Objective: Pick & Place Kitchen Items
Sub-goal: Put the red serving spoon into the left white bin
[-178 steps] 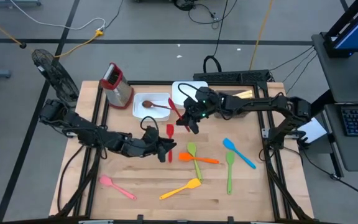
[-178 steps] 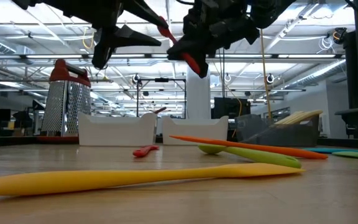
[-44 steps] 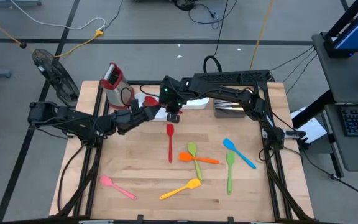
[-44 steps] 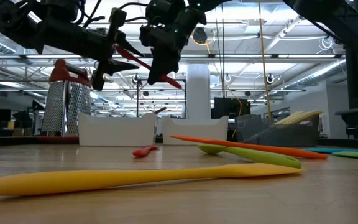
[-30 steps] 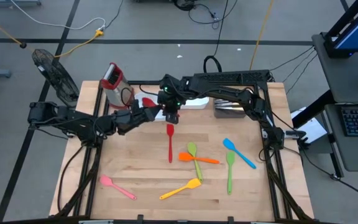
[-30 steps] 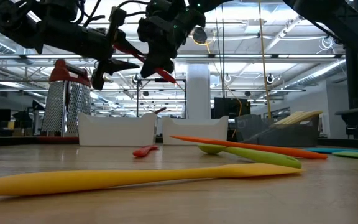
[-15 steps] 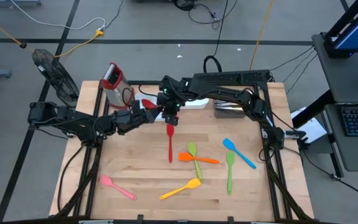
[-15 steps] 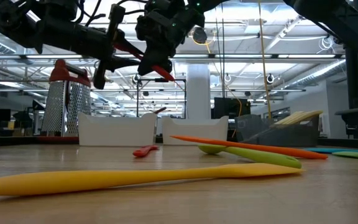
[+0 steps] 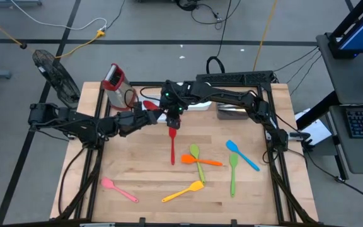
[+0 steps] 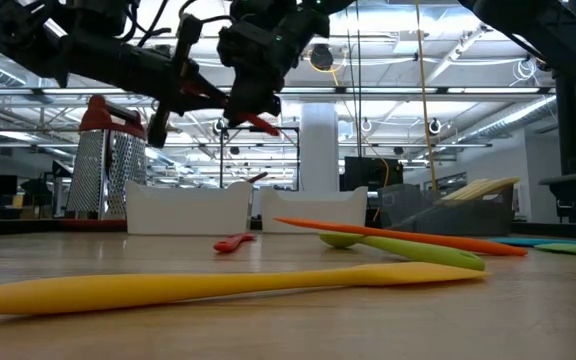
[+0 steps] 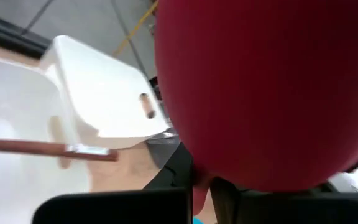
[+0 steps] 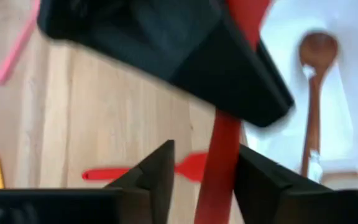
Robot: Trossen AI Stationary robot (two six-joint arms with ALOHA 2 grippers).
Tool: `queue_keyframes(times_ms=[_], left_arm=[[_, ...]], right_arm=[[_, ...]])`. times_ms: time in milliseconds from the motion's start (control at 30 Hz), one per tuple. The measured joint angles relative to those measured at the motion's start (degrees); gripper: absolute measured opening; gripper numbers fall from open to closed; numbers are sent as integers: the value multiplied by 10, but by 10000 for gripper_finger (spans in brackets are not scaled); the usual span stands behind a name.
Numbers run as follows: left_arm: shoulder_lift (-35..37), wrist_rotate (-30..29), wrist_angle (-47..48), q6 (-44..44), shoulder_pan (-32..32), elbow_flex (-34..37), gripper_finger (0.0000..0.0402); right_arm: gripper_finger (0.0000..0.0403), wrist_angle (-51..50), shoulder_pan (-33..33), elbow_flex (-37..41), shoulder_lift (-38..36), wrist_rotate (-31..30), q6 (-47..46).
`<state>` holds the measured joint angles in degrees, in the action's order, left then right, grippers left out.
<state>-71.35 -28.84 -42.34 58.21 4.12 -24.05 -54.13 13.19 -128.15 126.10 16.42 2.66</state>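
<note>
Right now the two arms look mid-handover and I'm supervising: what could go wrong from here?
1. The left gripper is shut on the red utensil, while the right gripper straddles its handle loosely; pulling away could snag it.
2. If it slips, it may land on the table, missing the white tray with the brown spoon.
3. The grippers sit close and might collide.

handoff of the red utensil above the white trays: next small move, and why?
Probably back the right gripper away. Its fingers stand open around the red utensil while the left gripper is shut on it, so left can then lower it toward the white tray holding the brown spoon.
</note>
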Motion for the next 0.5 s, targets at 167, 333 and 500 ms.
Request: queue_keyframes(times_ms=[167,333,500], left_arm=[[0,-26,63,55,1,0,15],[0,-31,88,110,13,1,15],[0,-27,89,166,35,1,15]], right_arm=[[185,-49,2,0,0,-24,4],[205,-111,2,0,0,-28,17],[202,-181,9,0,0,-29,24]])
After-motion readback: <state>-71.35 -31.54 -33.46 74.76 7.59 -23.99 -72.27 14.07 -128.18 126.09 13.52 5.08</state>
